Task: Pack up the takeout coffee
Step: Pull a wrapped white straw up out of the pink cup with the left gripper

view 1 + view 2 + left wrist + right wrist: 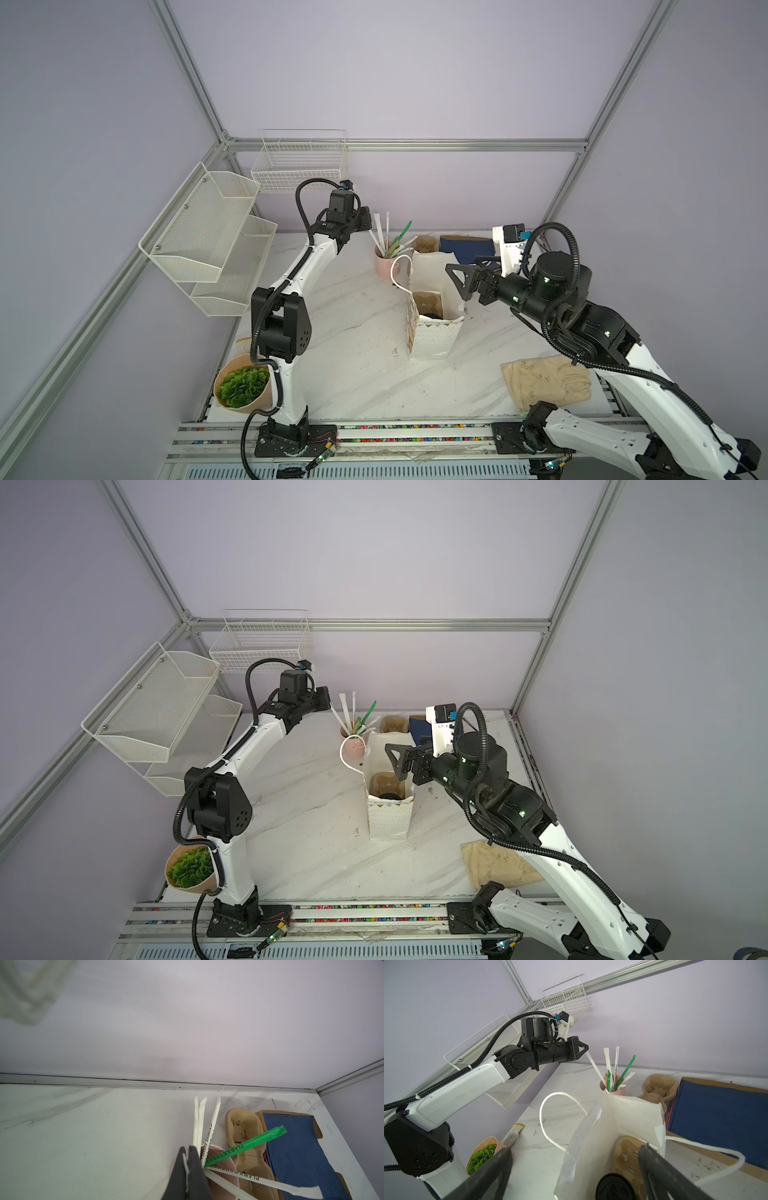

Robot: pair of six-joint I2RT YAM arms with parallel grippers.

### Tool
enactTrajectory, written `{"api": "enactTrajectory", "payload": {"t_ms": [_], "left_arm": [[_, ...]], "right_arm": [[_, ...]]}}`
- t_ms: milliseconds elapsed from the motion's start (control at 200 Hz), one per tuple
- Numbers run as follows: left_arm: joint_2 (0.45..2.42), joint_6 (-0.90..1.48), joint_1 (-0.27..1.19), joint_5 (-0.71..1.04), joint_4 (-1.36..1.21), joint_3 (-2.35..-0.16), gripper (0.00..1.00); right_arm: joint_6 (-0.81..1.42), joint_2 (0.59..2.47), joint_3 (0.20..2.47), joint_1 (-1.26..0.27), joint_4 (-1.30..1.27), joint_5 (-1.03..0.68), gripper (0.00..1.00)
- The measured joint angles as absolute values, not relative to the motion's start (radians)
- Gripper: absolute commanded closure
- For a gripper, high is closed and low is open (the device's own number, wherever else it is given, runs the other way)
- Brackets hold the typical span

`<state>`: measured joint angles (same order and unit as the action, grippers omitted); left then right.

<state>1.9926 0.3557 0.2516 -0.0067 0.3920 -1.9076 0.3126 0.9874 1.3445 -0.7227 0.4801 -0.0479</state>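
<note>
Sitting bagged beneath right gripper (575, 1149): coffee (612, 1186)

Bag (434, 340) white, front dotted, small triangles. Mug (384, 266) pink. Straws (199, 1118) white, dark lettering. Green straw (245, 1147), darker lettering. Tray (243, 1124) tan. Lid (612, 1186) black. Mat (295, 1142) navy, brown edge. Table (357, 374) white marble, grey veins. Plant (243, 386) green, tan wrap. Glove (548, 380) cream. Baskets (299, 166) white.

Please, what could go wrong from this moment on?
1. The left end effector grips a white straw whose lower end sits among the others in the pink mug; pulling may drag neighbours out or tip the mug.
2. The open right end effector hangs over the paper bag, near its rope handle; it may snag the handle and topple the bag.
</note>
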Motion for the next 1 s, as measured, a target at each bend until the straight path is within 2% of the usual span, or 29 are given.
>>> {"api": "enactTrajectory", "payload": {"t_ms": [700, 1000], "left_arm": [[1.845, 0.168, 0.393, -0.114, 0.439, -2.079, 1.00], [1.668, 0.086, 0.582, -0.173, 0.461, -2.102, 1.00]], "right_arm": [[0.355, 0.978, 1.344, -0.723, 0.482, -0.038, 0.03], [0.387, 0.955, 1.344, -0.723, 0.486, 0.055, 0.03]]}}
